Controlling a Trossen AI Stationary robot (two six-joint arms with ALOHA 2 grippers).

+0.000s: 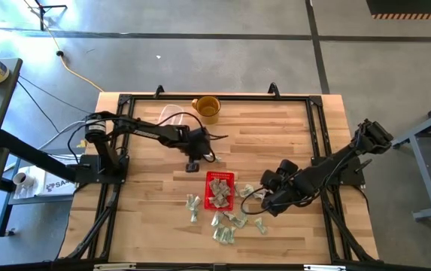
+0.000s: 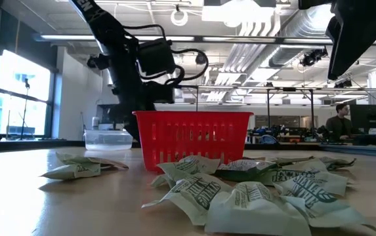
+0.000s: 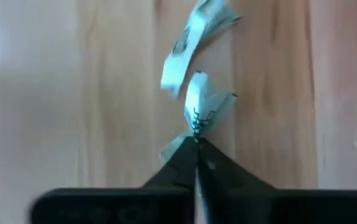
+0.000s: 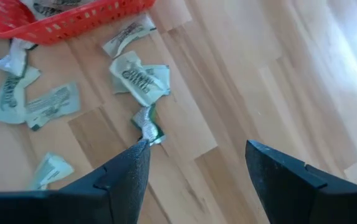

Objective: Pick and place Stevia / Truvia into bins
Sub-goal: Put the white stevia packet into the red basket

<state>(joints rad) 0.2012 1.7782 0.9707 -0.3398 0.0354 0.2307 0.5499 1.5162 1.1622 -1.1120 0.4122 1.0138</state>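
Lying scattered on the bench (image 1: 155, 218) around the red basket (image 1: 220, 190), the sweetener packets (image 1: 229, 223) are seen mostly on its near side and toward the right arm, with several already inside the basket. They are judged to be very light, thin and soft paper, easily creased and likely to slide on the smooth wood; a pinch on a raised edge or a crumpled corner is judged the best hold, since a flat face offers nothing to grip.

One packet (image 3: 200, 109) is shown pinched at its corner by the left claw (image 3: 196, 140), whose fingers are closed tight on it; this grip is visible only in the left wrist view. In the high view the left claw (image 1: 194, 160) is placed beyond the basket's far end, toward the mug (image 1: 207, 108).

The right claw (image 4: 197, 162) stands wide and empty, with a crumpled packet (image 4: 147, 127) just at one fingertip; the high view places this claw (image 1: 269, 194) right of the basket. The low view alone shows the basket's wall height (image 2: 191, 137) and the puffed, wrinkled shape of the nearest packets (image 2: 240, 196), and a clear container (image 2: 108, 138) beyond.
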